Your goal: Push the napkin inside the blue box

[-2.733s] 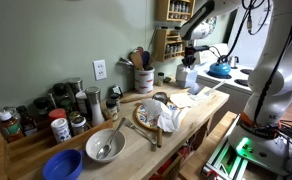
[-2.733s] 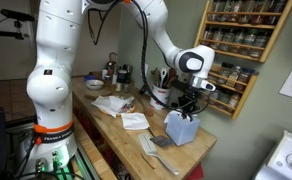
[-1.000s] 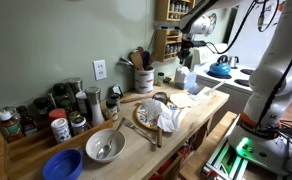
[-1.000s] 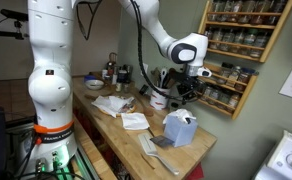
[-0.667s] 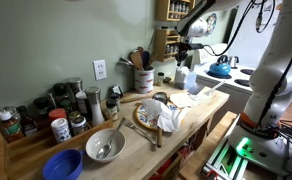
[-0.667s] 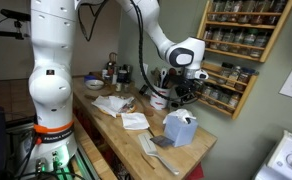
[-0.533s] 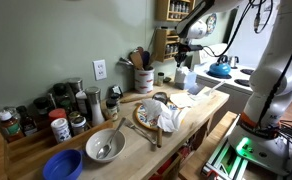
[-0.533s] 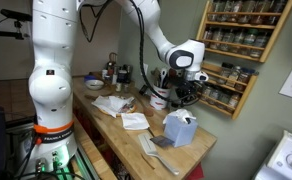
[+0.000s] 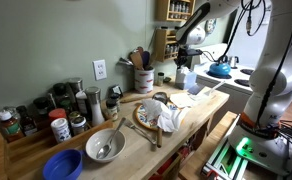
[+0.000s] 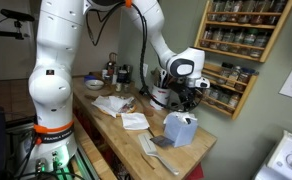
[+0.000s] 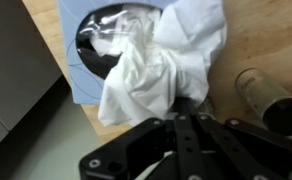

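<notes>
The blue box [image 10: 180, 129] stands near the counter's end and also shows in an exterior view [image 9: 190, 80]. In the wrist view its top [image 11: 78, 78] has a dark oval opening. A white napkin [image 11: 154, 68] is bunched partly in the opening, spilling over the box's edge onto the wood. My gripper [image 11: 182, 110] has its fingers pressed together, tips at the napkin's lower edge. In both exterior views the gripper [image 10: 189, 101] [image 9: 183, 63] hangs just above the box.
A small spice jar [image 11: 271, 100] stands right of the box. A utensil crock [image 9: 143, 78], a plate with cloth [image 9: 158, 115], bowls [image 9: 104, 146] and spice jars [image 9: 58, 127] fill the counter. Loose napkins [image 10: 134, 121] lie mid-counter. A spice rack [image 10: 241, 45] hangs behind.
The gripper lifted off the box between 2.7 s and 1 s ago, and since has come down a little toward the box top. The napkin stays bunched at the opening.
</notes>
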{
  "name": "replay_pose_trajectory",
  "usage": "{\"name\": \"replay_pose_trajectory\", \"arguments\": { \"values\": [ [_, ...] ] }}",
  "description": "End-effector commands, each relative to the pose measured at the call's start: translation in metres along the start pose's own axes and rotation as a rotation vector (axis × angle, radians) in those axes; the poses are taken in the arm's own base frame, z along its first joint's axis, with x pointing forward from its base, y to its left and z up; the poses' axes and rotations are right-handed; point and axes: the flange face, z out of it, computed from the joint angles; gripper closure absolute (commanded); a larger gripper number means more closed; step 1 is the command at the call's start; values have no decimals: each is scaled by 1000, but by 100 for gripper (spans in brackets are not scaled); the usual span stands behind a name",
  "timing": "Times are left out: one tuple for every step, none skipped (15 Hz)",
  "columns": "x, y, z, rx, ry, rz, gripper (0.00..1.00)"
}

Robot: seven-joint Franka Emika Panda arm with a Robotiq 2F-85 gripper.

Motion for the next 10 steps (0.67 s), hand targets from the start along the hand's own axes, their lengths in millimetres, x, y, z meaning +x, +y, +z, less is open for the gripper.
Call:
{"name": "replay_pose_trajectory", "arguments": {
  "values": [
    [-5, 15, -2, -37, -10, 45, 98],
    [-7, 20, -3, -51, -20, 50, 98],
    [-9, 24, -4, -64, -28, 53, 98],
    [-11, 29, -5, -75, -33, 59, 98],
    [-13, 33, -6, -85, -36, 64, 97],
    [-15, 36, -7, -94, -39, 68, 97],
    [-17, 39, -9, -103, -42, 71, 98],
    [-19, 42, -11, -108, -47, 71, 97],
    [-20, 44, -14, -113, -51, 70, 97],
    [-22, 46, -16, -119, -62, 67, 97]
  ]
}}
